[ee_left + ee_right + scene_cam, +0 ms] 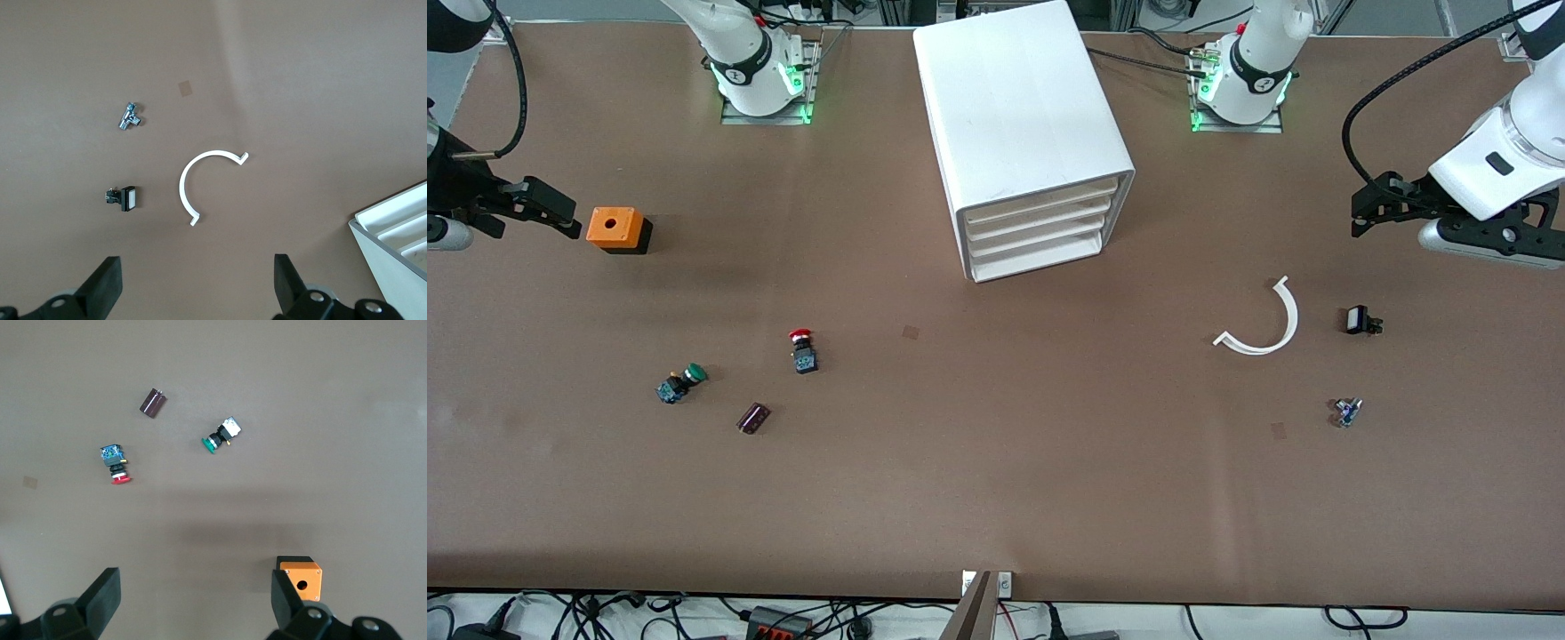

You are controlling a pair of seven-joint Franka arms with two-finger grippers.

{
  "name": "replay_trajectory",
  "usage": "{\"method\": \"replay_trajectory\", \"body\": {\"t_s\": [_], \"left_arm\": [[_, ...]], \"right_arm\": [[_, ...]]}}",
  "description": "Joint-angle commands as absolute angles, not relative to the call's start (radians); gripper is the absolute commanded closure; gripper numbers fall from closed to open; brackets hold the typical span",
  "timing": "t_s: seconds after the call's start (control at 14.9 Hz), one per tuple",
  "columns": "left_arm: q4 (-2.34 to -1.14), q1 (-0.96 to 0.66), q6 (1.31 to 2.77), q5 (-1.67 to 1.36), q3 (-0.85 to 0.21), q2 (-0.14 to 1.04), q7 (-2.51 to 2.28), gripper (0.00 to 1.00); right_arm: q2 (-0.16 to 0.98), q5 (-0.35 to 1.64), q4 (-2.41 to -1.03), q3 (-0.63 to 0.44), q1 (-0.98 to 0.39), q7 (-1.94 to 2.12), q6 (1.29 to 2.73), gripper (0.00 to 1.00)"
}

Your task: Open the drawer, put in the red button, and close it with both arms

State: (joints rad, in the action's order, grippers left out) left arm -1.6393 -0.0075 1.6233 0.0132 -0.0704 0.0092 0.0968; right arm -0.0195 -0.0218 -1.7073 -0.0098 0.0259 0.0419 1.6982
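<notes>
The red button [802, 349] lies on its side on the brown table, toward the right arm's end; it also shows in the right wrist view [117, 463]. The white drawer cabinet [1032, 133] stands mid-table with all its drawers [1040, 236] shut; its corner shows in the left wrist view [400, 233]. My right gripper [551, 209] [195, 587] is open and empty, in the air beside the orange cube [615, 228]. My left gripper [1369, 203] [198, 273] is open and empty, in the air over the left arm's end of the table.
A green-capped button [680, 384] and a dark maroon cylinder [753, 418] lie nearer the front camera than the red button. A white curved piece [1267, 324], a black switch [1360, 320] and a small metal part [1347, 412] lie below the left gripper.
</notes>
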Motion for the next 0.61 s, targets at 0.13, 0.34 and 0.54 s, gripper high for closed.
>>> {"method": "replay_trajectory", "body": {"t_s": [0.13,0.34,0.54], "left_arm": [[-1.603,-0.008,1.595,-0.008,-0.071,0.026,0.089,0.00],[-1.603,-0.009,1.595,-0.008,-0.071,0.026,0.092,0.00],[-1.603,-0.006,1.589,-0.008,-0.071,0.026,0.097,0.00]], "right_arm": [[-0.020,-0.029,-1.703,-0.005,0.035,0.038,1.693,0.00],[-0.011,-0.025,-1.701,-0.005,0.034,0.038,1.698,0.00],[-0.008,-0.026,-1.700,0.003,0.026,0.051,1.687,0.00]]}}
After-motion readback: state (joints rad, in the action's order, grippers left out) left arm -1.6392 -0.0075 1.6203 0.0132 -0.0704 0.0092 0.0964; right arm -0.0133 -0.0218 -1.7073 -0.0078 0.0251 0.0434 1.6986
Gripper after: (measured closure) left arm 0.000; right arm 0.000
